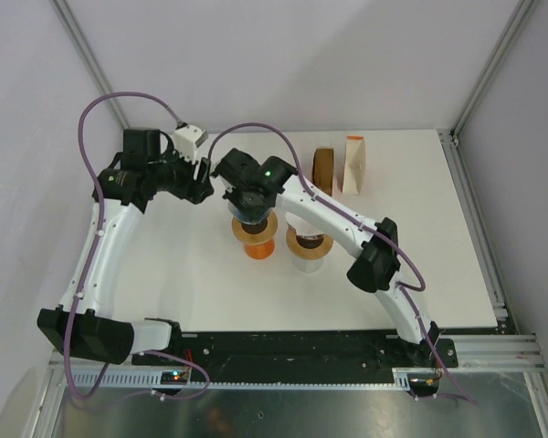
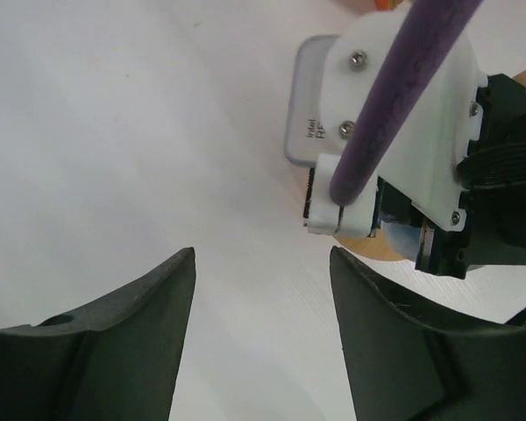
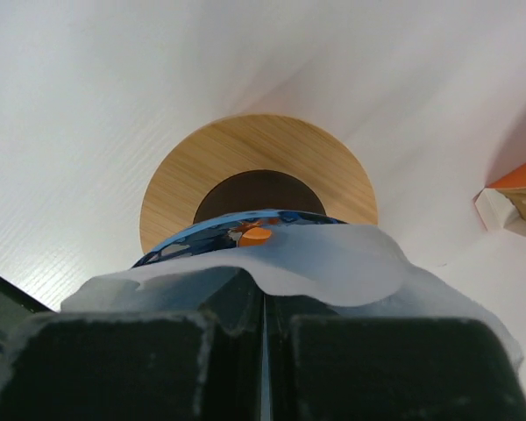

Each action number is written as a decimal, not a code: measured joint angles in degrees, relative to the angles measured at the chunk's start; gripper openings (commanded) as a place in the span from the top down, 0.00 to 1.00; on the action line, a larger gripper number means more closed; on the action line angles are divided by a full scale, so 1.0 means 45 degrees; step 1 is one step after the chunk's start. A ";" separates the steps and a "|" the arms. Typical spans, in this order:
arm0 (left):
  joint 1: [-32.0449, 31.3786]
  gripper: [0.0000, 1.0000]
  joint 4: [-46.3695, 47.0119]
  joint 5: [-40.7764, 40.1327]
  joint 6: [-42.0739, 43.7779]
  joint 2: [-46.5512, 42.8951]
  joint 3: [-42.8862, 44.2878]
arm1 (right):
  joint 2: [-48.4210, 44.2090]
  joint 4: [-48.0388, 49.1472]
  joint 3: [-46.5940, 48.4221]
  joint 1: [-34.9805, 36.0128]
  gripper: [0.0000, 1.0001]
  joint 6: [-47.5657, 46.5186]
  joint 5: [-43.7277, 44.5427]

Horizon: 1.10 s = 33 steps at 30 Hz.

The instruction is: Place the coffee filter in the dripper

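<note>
Bench (image 1: 420, 274), white. Right tool (image 3: 265, 298): pressed together, coffee filter (image 3: 333, 263) pinched by its edge, held over the dripper (image 3: 259, 153). Filter is to be lowered centred, released only once seated. Left tool (image 2: 261, 263): spread, nothing held, left of the dripper. Dripper: wooden collar, no filter seen inside. Brown pack (image 1: 322, 171), far right: contents cannot be told.
</note>
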 measured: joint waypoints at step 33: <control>-0.0457 0.58 0.0763 0.3225 -0.1341 0.0321 -0.1491 | -0.0335 0.0665 -0.0243 -0.0248 1.00 0.0019 -0.0321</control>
